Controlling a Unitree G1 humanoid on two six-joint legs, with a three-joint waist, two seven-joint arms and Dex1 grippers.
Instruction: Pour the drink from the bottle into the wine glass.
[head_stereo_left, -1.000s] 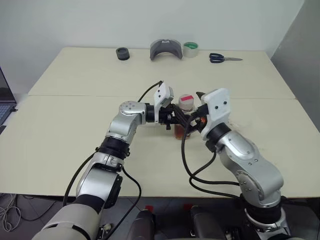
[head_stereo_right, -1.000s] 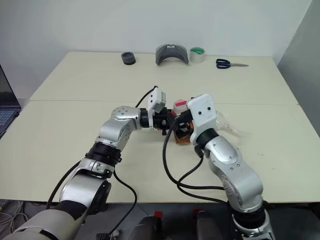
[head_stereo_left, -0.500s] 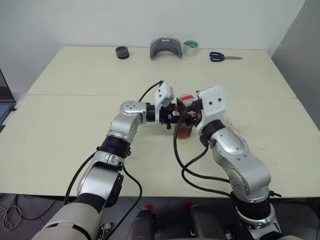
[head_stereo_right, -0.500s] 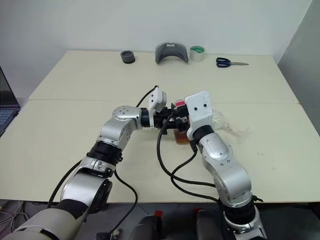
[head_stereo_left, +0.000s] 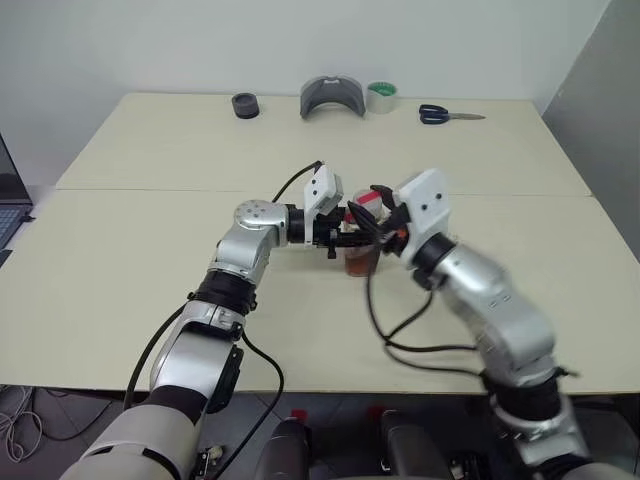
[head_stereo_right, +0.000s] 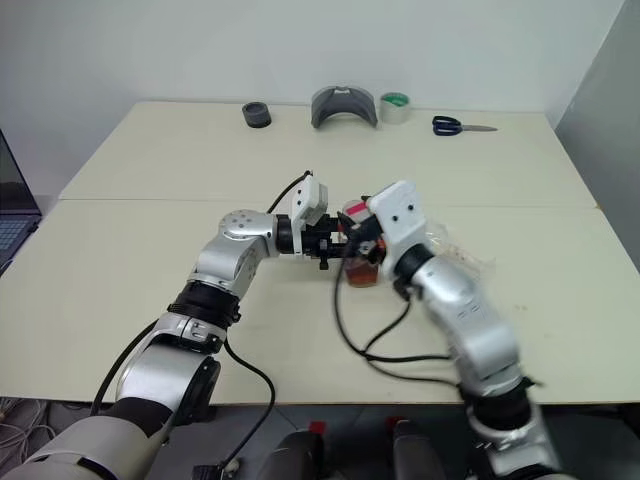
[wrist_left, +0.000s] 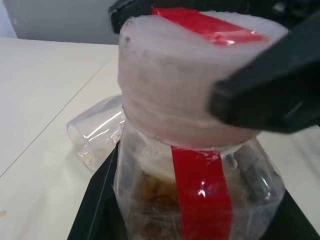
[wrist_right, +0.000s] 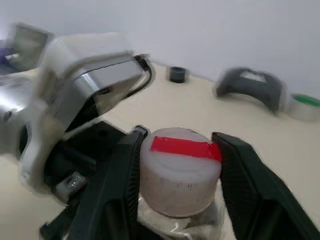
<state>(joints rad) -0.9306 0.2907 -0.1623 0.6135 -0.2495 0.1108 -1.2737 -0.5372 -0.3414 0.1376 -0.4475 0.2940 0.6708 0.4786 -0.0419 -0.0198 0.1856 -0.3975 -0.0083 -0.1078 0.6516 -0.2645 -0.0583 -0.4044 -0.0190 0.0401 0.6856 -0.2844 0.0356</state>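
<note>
The bottle (head_stereo_left: 362, 255) stands upright at mid-table, small and clear, with a red label strip (wrist_left: 202, 192) and the reddish-brown drink (head_stereo_right: 362, 274) in its lower part. My left gripper (head_stereo_left: 345, 238) reaches in from the left and is shut on the bottle's body; its black fingers (wrist_left: 97, 210) flank it. My right gripper (wrist_right: 177, 136) comes from the right with a finger (wrist_right: 122, 170) pressed on each side of the white cap (wrist_right: 179, 172). The wine glass (head_stereo_right: 460, 248) lies on its side on the table just beyond the bottle, its bowl (wrist_left: 95, 132) clear.
Along the far edge of the table (head_stereo_left: 150, 290) sit a black round piece (head_stereo_left: 245, 106), a grey curved object (head_stereo_left: 331, 98), a tape roll (head_stereo_left: 381, 97) and scissors (head_stereo_left: 450, 116). A laptop (head_stereo_left: 10, 215) juts in at the left edge.
My right gripper has closed in from wide open onto the cap, and the right arm has swung its elbow outward. The left gripper and bottle have stayed put.
</note>
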